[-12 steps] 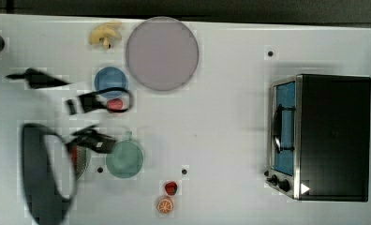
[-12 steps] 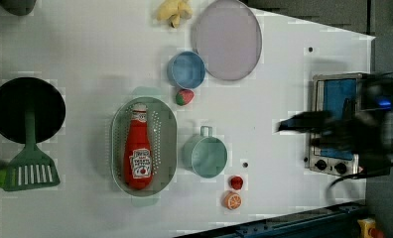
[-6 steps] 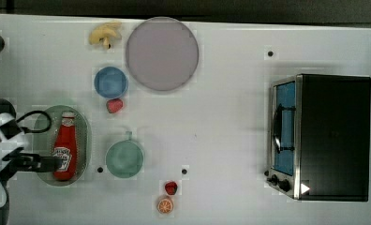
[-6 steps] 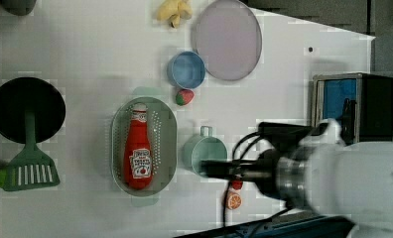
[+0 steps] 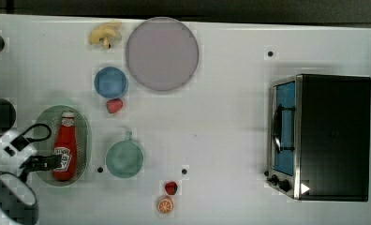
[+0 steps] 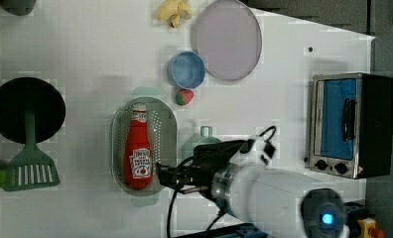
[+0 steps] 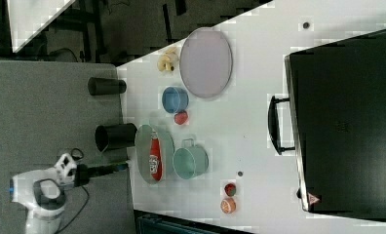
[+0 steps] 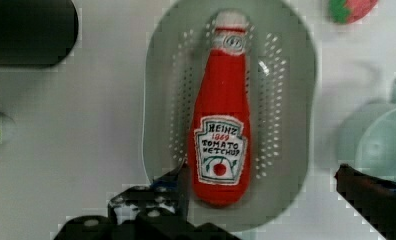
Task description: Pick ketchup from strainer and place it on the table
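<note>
Wrist view: ketchup (image 8: 221,125) lies in strainer (image 8: 158,100).

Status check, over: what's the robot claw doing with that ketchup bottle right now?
Gripper open, above the bottle's base. Ketchup lying flat in strainer, not gripped. Green cup beside the strainer; nothing blocking.

We see the strainer (image 5: 83,136) hemmed in by the green cup (image 5: 124,159) on the top view's right and a strawberry (image 5: 114,105) above. Between cup and toaster oven (image 5: 324,136), the counter (image 5: 221,122) lies open.
</note>
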